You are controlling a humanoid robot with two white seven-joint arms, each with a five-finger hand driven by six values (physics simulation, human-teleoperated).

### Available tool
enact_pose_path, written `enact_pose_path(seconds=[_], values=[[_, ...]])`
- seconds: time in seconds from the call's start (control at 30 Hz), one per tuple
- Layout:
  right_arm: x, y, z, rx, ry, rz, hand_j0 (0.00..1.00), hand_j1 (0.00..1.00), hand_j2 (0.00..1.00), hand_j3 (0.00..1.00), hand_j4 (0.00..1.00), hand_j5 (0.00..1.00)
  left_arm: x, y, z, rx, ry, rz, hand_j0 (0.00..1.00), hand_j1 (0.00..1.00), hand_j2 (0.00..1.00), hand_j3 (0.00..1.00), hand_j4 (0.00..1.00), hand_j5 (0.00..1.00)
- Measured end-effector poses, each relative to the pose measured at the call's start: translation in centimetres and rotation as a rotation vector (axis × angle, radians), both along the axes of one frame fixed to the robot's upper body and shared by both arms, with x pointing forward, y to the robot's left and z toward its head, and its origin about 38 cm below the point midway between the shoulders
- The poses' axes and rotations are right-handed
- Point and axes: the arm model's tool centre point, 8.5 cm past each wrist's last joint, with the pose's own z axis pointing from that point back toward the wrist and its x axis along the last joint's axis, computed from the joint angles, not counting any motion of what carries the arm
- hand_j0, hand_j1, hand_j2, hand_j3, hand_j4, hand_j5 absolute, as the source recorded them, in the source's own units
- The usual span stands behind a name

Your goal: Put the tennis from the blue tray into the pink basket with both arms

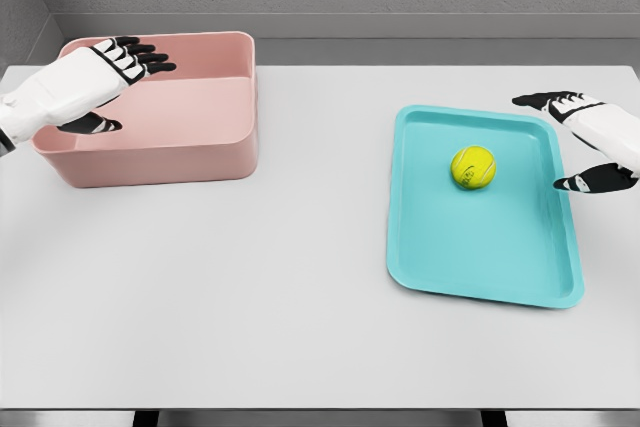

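A yellow-green tennis ball lies in the upper middle of the blue tray on the right side of the table. The pink basket stands at the back left, nothing visible inside it. My right hand hovers at the tray's right rim, to the right of the ball and apart from it, fingers spread and holding nothing. My left hand hangs over the basket's left end, fingers relaxed and holding nothing.
The white table stretches between basket and tray. A grey wall runs along the back edge and the table's front edge lies at the bottom of the view.
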Motion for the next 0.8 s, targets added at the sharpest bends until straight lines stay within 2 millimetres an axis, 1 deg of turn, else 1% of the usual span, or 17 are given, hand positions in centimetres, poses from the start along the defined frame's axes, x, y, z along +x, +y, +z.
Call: enact_pose_path(seconds=[0.13,0.17,0.2,0.23,0.27,0.33,0.43,0.53,0.6,0.67,0.7,0.77,0.8], values=[[0.1,-0.2,0.1,0.000,0.000,-0.011,1.00,1.00,1.00,1.00,1.00,1.00,0.0,0.0,0.0,0.001,0.000,0.000,1.00,1.00,1.00,1.00,1.00,1.00],[0.5,-0.1,0.6,0.001,-0.015,-0.016,1.00,1.00,1.00,1.00,1.00,1.00,0.0,0.0,0.1,0.001,-0.001,0.000,1.00,1.00,1.00,1.00,1.00,1.00],[1.3,0.3,1.9,-0.007,-0.036,-0.014,1.00,1.00,1.00,1.00,1.00,1.00,0.0,0.0,0.1,0.002,-0.002,0.000,1.00,1.00,1.00,1.00,1.00,1.00],[2.6,1.0,4.3,-0.017,-0.074,-0.005,1.00,1.00,1.00,1.00,1.00,1.00,0.0,0.0,0.0,0.002,0.000,0.000,1.00,1.00,1.00,1.00,1.00,1.00],[3.4,1.9,5.0,-0.027,-0.063,0.005,1.00,1.00,1.00,1.00,1.00,1.00,0.0,0.0,0.1,0.002,-0.001,0.000,1.00,1.00,1.00,1.00,1.00,1.00],[3.9,3.4,3.4,-0.058,0.037,0.024,1.00,1.00,1.00,1.00,1.00,1.00,0.0,0.0,0.1,0.002,-0.001,0.000,1.00,1.00,1.00,1.00,1.00,1.00],[4.1,4.4,1.1,-0.101,0.176,0.030,1.00,1.00,1.00,1.00,1.00,1.00,0.0,0.0,0.1,0.002,-0.001,0.000,1.00,1.00,1.00,1.00,1.00,1.00],[5.0,4.8,1.6,-0.132,0.225,0.018,1.00,1.00,1.00,1.00,1.00,1.00,0.0,0.0,0.1,0.002,-0.001,0.000,1.00,1.00,1.00,1.00,1.00,1.00],[5.4,5.2,1.5,-0.147,0.266,0.017,1.00,1.00,1.00,1.00,1.00,1.00,0.0,0.0,0.1,0.002,0.000,0.001,1.00,1.00,1.00,1.00,1.00,1.00],[6.2,5.8,2.1,-0.158,0.281,0.017,1.00,1.00,1.00,1.00,1.00,1.00,0.1,0.1,0.3,0.002,-0.005,0.003,1.00,1.00,1.00,1.00,1.00,1.00],[6.5,6.0,1.7,-0.161,0.302,0.015,1.00,1.00,1.00,1.00,1.00,1.00,0.2,0.2,0.3,0.003,-0.005,0.005,1.00,1.00,1.00,1.00,1.00,1.00],[7.5,6.4,1.9,-0.159,0.310,0.009,1.00,1.00,1.00,1.00,1.00,1.00,0.2,0.3,0.3,0.002,-0.005,0.008,1.00,1.00,1.00,1.00,1.00,1.00],[7.8,6.6,1.3,-0.161,0.328,0.005,1.00,1.00,1.00,1.00,1.00,1.00,0.2,0.3,0.4,0.001,-0.006,0.008,1.00,1.00,1.00,1.00,1.00,1.00]])
